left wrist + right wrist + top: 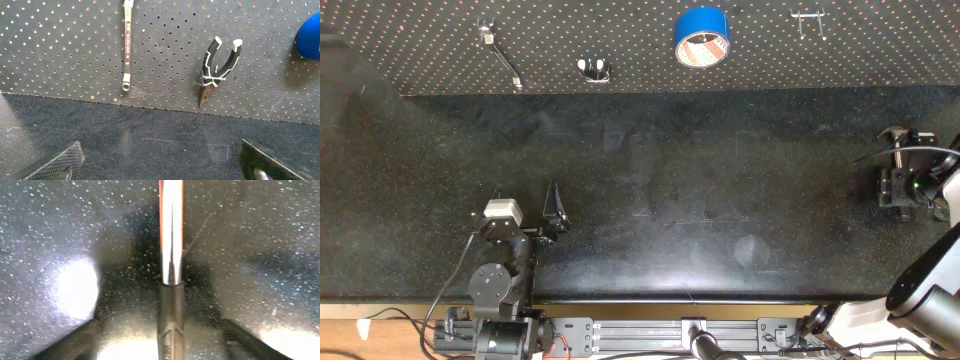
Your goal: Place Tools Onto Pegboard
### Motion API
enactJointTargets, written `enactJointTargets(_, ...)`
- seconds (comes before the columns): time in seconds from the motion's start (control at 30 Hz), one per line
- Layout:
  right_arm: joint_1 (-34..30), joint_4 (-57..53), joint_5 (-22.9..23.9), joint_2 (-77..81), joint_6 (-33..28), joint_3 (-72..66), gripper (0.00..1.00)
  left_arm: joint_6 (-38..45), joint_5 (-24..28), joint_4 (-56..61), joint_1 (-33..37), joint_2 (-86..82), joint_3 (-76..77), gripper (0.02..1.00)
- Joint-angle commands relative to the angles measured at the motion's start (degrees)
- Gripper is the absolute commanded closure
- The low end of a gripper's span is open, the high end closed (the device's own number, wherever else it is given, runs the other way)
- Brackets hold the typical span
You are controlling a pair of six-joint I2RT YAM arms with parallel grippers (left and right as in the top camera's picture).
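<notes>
The pegboard (pixel 420 40) carries one wrench (pixel 128 45), one pair of pliers (pixel 206 85), one blue tape roll (pixel 700 22) and one hook (pixel 808 20). One hammer (pixel 171 240) lies on the surface (pixel 670 170) between the right tool's (pixel 159 325) wide-spread fingers, apart from both. The left tool (pixel 160 150), wide and holding nothing, faces the pegboard.

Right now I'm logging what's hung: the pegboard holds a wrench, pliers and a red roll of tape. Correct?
Not quite. The roll of tape is blue, not red, as the top view shows. The wrench and pliers do hang on the pegboard.
</notes>
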Motion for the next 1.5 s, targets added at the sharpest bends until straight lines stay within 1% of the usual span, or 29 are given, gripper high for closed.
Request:
enactJointTargets(0.03,0.2,0.1,2.8,1.7,-0.4,-0.5,0.702,-0.1,0.2,-0.3,0.2,-0.4,-0.1,0.023)
enactJointTargets(0.07,0.2,0.1,2.8,1.7,-0.4,-0.5,0.722,-0.1,0.2,-0.3,0.2,-0.4,-0.1,0.025)
enactJointTargets(0.1,0.2,0.1,2.3,1.7,-0.4,-0.5,0.779,-0.1,0.2,-0.3,0.2,-0.4,-0.1,0.023)
enactJointTargets(0.13,0.1,0.2,0.2,1.7,-0.4,-0.5,0.877,-0.1,0.2,-0.3,0.2,-0.4,-0.1,0.023)
enactJointTargets(0.17,0.1,0.2,-2.3,1.7,-0.4,-0.5,0.923,-0.1,0.2,-0.3,0.2,-0.4,-0.1,0.023)
enactJointTargets(0.2,0.1,0.3,-4.0,1.7,-0.4,-0.5,0.923,-0.1,0.2,-0.3,0.2,-0.4,-0.1,0.023)
enactJointTargets(0.23,0.1,0.3,-6.8,1.7,0.1,-0.5,0.923,-0.1,0.2,-0.3,0.2,-0.4,-0.1,0.023)
enactJointTargets(0.27,0.1,0.7,-8.1,1.7,1.2,-0.5,0.925,-0.1,0.2,-0.3,0.2,-0.4,-0.1,0.023)
enactJointTargets(0.3,0.1,2.0,-8.3,1.5,5.1,-0.5,0.923,-0.1,0.2,-0.3,0.2,-0.4,-0.1,0.023)
enactJointTargets(0.37,0.1,3.6,-8.7,-0.9,9.0,-0.5,0.925,-0.1,0.2,-0.3,0.2,-0.4,-0.1,0.023)
enactJointTargets(0.47,0.2,4.2,-11.3,-9.9,10.4,-0.5,0.928,-0.1,0.2,-0.3,0.2,-0.4,-0.1,0.023)
enactJointTargets(0.53,0.2,4.2,-11.6,-16.5,13.5,-0.5,0.928,-0.1,0.2,-0.3,0.2,-0.4,-0.1,0.023)
enactJointTargets(0.57,0.2,4.2,-13.1,-19.6,14.2,-0.5,0.928,-0.1,0.2,-0.3,0.2,-0.4,-0.1,0.020)
enactJointTargets(0.63,1.7,4.2,-19.6,-27.1,14.8,-0.5,0.928,-0.1,0.2,-0.3,0.2,-0.4,-0.1,0.023)
enactJointTargets(0.73,9.7,5.4,-20.0,-35.0,20.2,-0.5,0.928,-0.1,0.2,-0.3,0.2,-0.4,-0.1,0.023)
enactJointTargets(0.77,13.1,6.8,-20.0,-36.3,21.4,-0.5,0.928,-0.1,0.2,-0.3,0.2,-0.4,-0.1,0.023)
enactJointTargets(0.8,18.6,9.2,-20.0,-36.9,22.8,-0.5,0.928,-0.1,0.2,-0.3,0.2,-0.4,-0.1,0.020)
enactJointTargets(0.87,23.4,11.1,-19.7,-36.0,22.8,-0.5,0.928,-0.1,0.2,-0.3,0.2,-0.4,-0.1,0.023)
enactJointTargets(0.97,27.4,13.0,-19.7,-33.2,22.8,-0.5,0.925,-0.1,0.2,-0.3,0.2,-0.4,-0.1,0.023)
enactJointTargets(1.03,28.7,13.4,-18.0,-32.1,22.8,-0.5,0.925,-0.1,0.2,-0.3,0.2,-0.4,-0.1,0.023)
enactJointTargets(1.1,28.7,13.4,-17.7,-30.8,22.8,-0.5,0.923,-0.1,0.2,-0.3,0.2,-0.4,-0.1,0.023)
enactJointTargets(1.17,28.7,13.6,-16.5,-29.3,22.8,-0.5,0.928,-0.1,0.2,-0.3,0.2,-0.4,-0.1,0.023)
enactJointTargets(1.4,28.7,19.9,-16.5,-23.6,22.8,-0.5,0.923,-0.1,0.2,-0.3,0.2,-0.4,-0.1,0.023)
enactJointTargets(1.5,29.8,20.0,-16.5,-22.8,22.7,-0.5,0.921,-0.1,0.2,-0.3,0.2,-0.4,-0.1,0.023)
